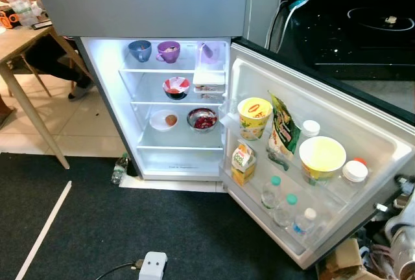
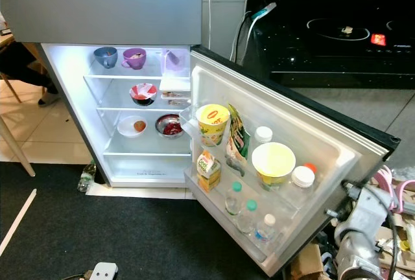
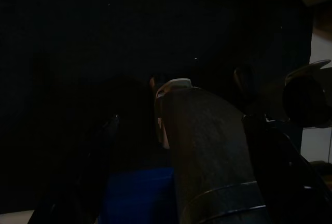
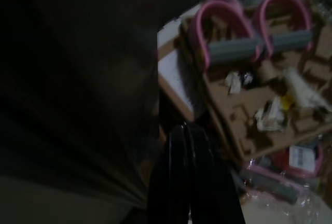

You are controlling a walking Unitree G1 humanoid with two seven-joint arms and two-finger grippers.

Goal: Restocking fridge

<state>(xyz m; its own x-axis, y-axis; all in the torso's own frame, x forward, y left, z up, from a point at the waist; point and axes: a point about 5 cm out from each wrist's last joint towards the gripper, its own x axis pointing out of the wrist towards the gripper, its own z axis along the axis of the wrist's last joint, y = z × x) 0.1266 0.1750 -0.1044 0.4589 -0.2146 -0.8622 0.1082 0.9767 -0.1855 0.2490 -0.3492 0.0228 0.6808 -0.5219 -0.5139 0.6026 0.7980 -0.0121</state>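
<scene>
Fingers of the left end effector (image 3: 181, 182) stand apart in the dim left wrist view, one black finger on each side of a dark, rounded bottle-like thing (image 3: 207, 151) with a pale cap; the finger pads cannot be seen touching it, so it is merely framed, not gripped. It looks like a fixed part below and beyond the open fingers, though its colour is lost in shadow. A blue patch beneath it cannot be identified.

The right end effector (image 4: 192, 182) has its two black fingers (image 4: 174, 177) pressed together with nothing between them, hanging beside the dark outer face of the fridge door above a brown cardboard box (image 4: 259, 94) of clutter with pink handles. That arm (image 2: 363, 228) hangs low by the door's outer edge, probably parked out of the way.

Beyond them, the white open fridge (image 1: 110, 92) glows. Its top glass shelf carries a blue cup (image 1: 139, 50) and a purple cup (image 1: 168, 50); the shelf below, a red-and-white bowl (image 1: 176, 86); the next, a small white plate (image 1: 163, 120) and a steel bowl of red food (image 1: 202, 119). The bottom shelf looks bare, a likely spot for new stock. The swung-out door (image 1: 363, 124) holds tall things upright in its racks: a yellow cup-noodle tub (image 1: 254, 116), a green snack bag (image 1: 283, 131), a wide yellow lidded bowl (image 1: 321, 157), a yellow juice carton (image 1: 242, 163) and capped clear bottles (image 1: 272, 192). A plastic bottle (image 1: 119, 168) lies on the floor by the fridge's corner. A wooden tabletop (image 1: 19, 40) is cut off at the frame edge.
</scene>
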